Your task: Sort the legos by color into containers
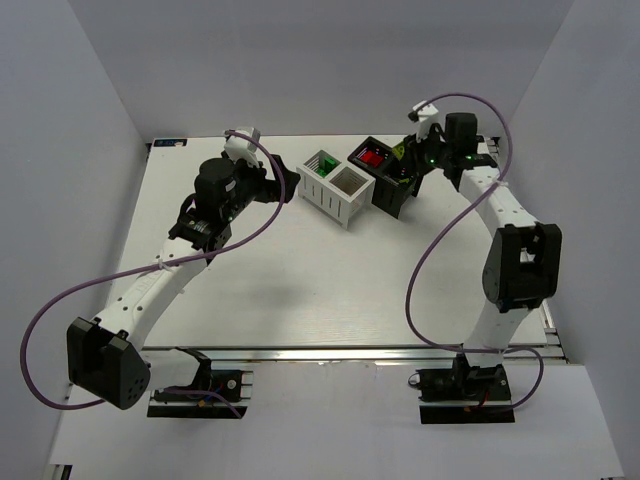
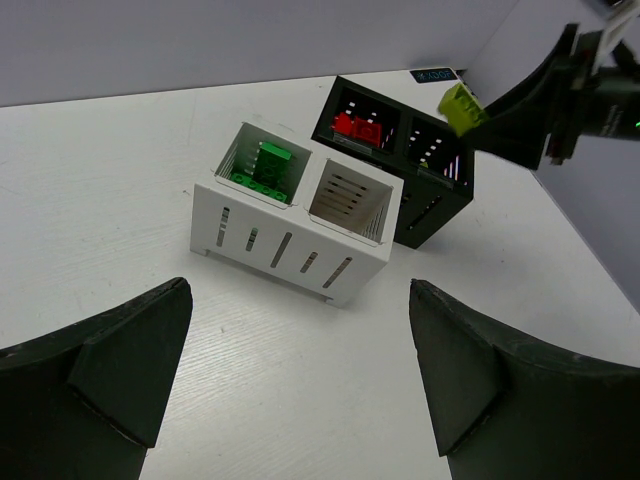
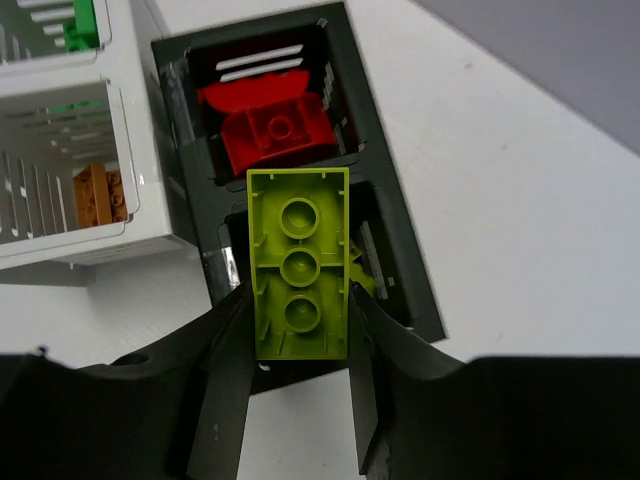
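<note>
My right gripper (image 3: 298,322) is shut on a yellow-green lego (image 3: 298,265), underside facing the camera, hanging over the near compartment of the black container (image 3: 395,240). Another yellow-green piece (image 3: 362,277) lies in that compartment. The far compartment holds red legos (image 3: 278,125). The white container (image 2: 290,250) holds green legos (image 2: 265,165) in one cell and an orange-brown plate (image 3: 98,192) in the other. My left gripper (image 2: 300,290) stands open and empty just to the left of the white container. From above, the right gripper (image 1: 405,152) hovers over the black container (image 1: 385,195).
The two containers stand side by side, touching, at the back middle of the white table (image 1: 300,290). Grey walls close in the sides and back. The right arm (image 2: 580,95) reaches in from the right.
</note>
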You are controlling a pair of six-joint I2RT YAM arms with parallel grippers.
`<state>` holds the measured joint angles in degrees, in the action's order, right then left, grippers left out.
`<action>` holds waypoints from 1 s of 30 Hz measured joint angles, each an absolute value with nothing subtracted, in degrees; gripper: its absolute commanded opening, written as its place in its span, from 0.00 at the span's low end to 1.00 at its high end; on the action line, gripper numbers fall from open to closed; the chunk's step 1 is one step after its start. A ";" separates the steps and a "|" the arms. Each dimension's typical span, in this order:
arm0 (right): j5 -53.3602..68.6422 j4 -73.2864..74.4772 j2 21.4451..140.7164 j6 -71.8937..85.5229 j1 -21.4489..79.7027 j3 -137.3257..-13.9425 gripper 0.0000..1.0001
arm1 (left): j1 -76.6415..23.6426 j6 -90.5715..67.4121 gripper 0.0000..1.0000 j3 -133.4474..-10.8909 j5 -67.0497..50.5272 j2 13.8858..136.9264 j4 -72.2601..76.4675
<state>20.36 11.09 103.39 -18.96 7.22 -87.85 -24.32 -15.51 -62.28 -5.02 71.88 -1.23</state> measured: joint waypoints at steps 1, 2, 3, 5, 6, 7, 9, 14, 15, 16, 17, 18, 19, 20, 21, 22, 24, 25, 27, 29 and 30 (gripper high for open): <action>19.94 11.62 104.40 -19.07 7.84 -87.88 0.10 | -24.32 -15.51 0.98 -62.28 -5.02 71.88 -1.26; 19.49 12.19 105.27 -19.14 8.45 -87.88 0.11 | -24.32 -15.49 0.98 -62.28 -5.02 71.88 -1.26; 19.03 12.73 106.06 -19.22 9.02 -87.88 0.12 | -24.32 -15.49 0.98 -62.28 -5.04 71.88 -1.26; 18.11 13.67 106.87 -19.38 9.85 -87.85 0.12 | -24.32 -15.51 0.98 -62.28 -5.02 71.88 -1.26; 17.85 13.80 106.94 -19.51 10.02 -87.85 0.13 | -24.32 -15.51 0.98 -62.28 -5.02 71.88 -1.26; 17.61 13.74 106.94 -19.53 10.15 -87.85 0.14 | -24.32 -15.49 0.98 -62.28 -5.02 71.88 -1.26; 16.93 13.17 106.83 -19.66 10.13 -87.85 0.19 | -24.32 -15.49 0.98 -62.28 -5.04 71.88 -1.23; 15.79 13.08 106.83 -19.70 10.09 -87.85 0.31 | -24.32 -15.49 0.98 -62.28 -5.02 71.90 -1.26; 15.55 13.08 106.83 -19.68 10.09 -87.85 0.31 | -24.32 -15.49 0.98 -62.28 -5.02 71.90 -1.23; 15.33 13.10 106.83 -19.70 10.09 -87.85 0.32 | -24.32 -15.51 0.98 -62.28 -5.02 71.90 -1.26; 15.09 13.13 106.83 -19.70 10.09 -87.85 0.34 | -24.32 -15.51 0.98 -62.28 -5.02 71.90 -1.26; 14.94 13.10 106.83 -19.68 10.09 -87.85 0.38 | -24.32 -15.49 0.98 -62.28 -5.02 71.90 -1.26; 14.72 13.10 106.83 -19.70 10.09 -87.85 0.41 | -24.32 -15.49 0.98 -62.28 -5.02 71.90 -1.26; 14.52 13.10 106.83 -19.70 10.11 -87.85 0.44 | -24.32 -15.49 0.98 -62.28 -5.02 71.90 -1.26; 14.31 13.10 106.83 -19.75 10.11 -87.85 0.49 | -24.32 -15.49 0.98 -62.28 -5.02 71.90 -1.23; 14.09 13.10 106.83 -19.73 10.09 -87.85 0.50 | -24.32 -15.49 0.98 -62.28 -5.02 71.90 -1.26; 13.78 13.02 106.83 -19.73 10.09 -87.85 0.52 | -24.32 -15.49 0.98 -62.28 -5.04 71.90 -1.26; 13.72 12.99 106.83 -19.66 10.09 -87.85 0.53 | -24.32 -15.49 0.98 -62.28 -5.02 71.90 -1.26; 13.69 12.75 106.59 -19.42 10.09 -87.59 0.66 | -24.32 -15.49 0.98 -62.28 -5.02 71.90 -1.23; 13.85 12.51 105.82 -19.11 10.09 -86.78 0.73 | -24.32 -15.49 0.98 -62.28 -5.02 71.90 -1.23; 14.06 12.27 105.21 -19.14 10.04 -86.19 0.73 | -24.32 -15.49 0.98 -62.28 -5.02 71.90 -1.23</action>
<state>14.06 12.27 105.21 -19.14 10.04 -86.19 -24.32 -15.49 -62.28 -5.02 71.90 -1.23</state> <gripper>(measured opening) 0.722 0.982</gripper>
